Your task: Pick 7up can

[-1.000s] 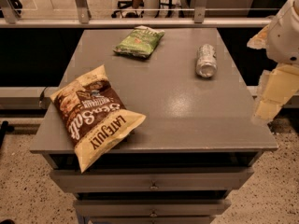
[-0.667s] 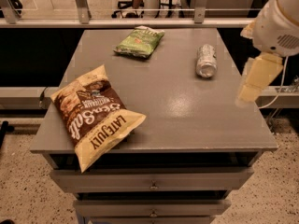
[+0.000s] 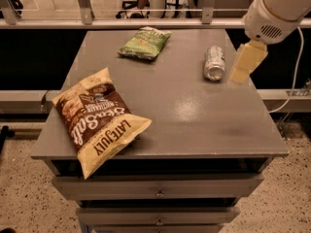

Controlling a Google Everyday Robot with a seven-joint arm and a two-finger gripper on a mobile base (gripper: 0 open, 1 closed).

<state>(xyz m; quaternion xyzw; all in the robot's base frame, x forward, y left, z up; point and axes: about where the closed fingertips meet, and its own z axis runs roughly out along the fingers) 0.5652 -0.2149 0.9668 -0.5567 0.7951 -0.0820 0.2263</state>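
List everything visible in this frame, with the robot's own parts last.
7up can: one, silvery grey, lying on its side at the far right of the table.
green snack bag: one, green, far middle of the table.
chip bag: one, brown and cream, front left corner, overhanging the front edge.
table: one, grey.
drawers: two visible, grey, under the tabletop.
arm: one, white, upper right.
tool: one, pale yellow, just right of the can.
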